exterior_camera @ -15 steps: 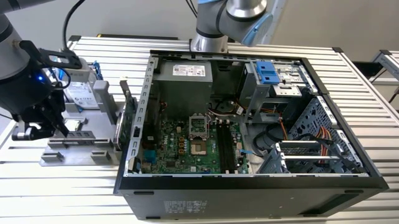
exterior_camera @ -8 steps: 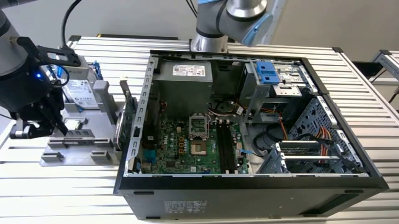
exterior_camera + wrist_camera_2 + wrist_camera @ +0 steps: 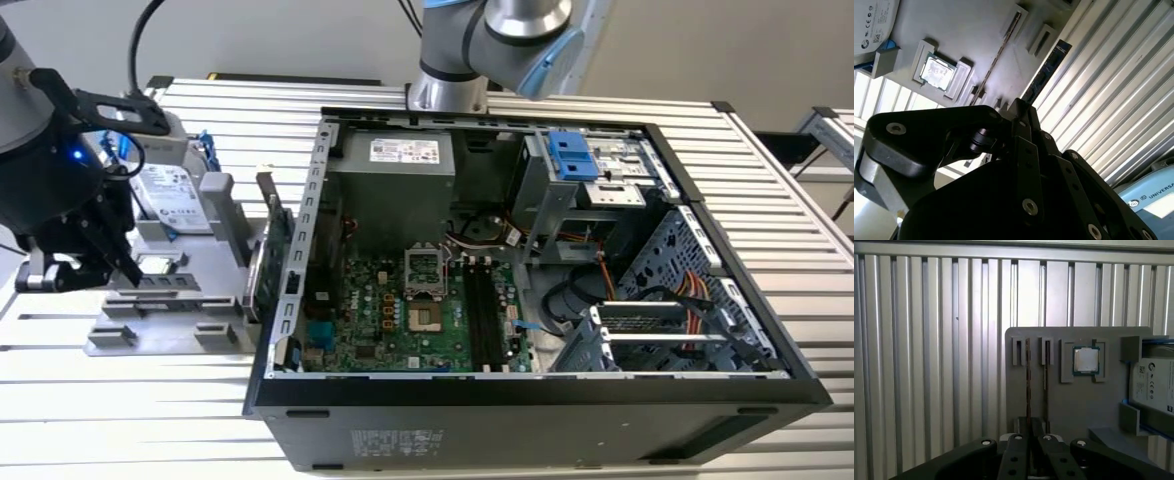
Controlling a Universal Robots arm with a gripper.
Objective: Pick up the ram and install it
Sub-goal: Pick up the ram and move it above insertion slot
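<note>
The ram (image 3: 1046,70) is a thin dark stick with a bluish end. It runs from the grey fixture's edge into the fingertips of my gripper (image 3: 1024,107), which is shut on one end of it. In the first wrist view the ram (image 3: 1028,390) appears edge-on, reaching down between the fingers of the gripper (image 3: 1031,432). A second thin stick (image 3: 1045,380) stands in the neighbouring slot, on the side of the processor. In the exterior view the gripper (image 3: 120,265) hangs over the grey fixture (image 3: 160,330), on that view's left of the computer case.
The open computer case (image 3: 534,390) lies on the ribbed metal table, its motherboard (image 3: 414,320) and long memory slots (image 3: 483,310) exposed. The fixture also carries a hard drive (image 3: 167,190) and a square silver processor (image 3: 1086,360). A green expansion card (image 3: 274,260) stands beside the case.
</note>
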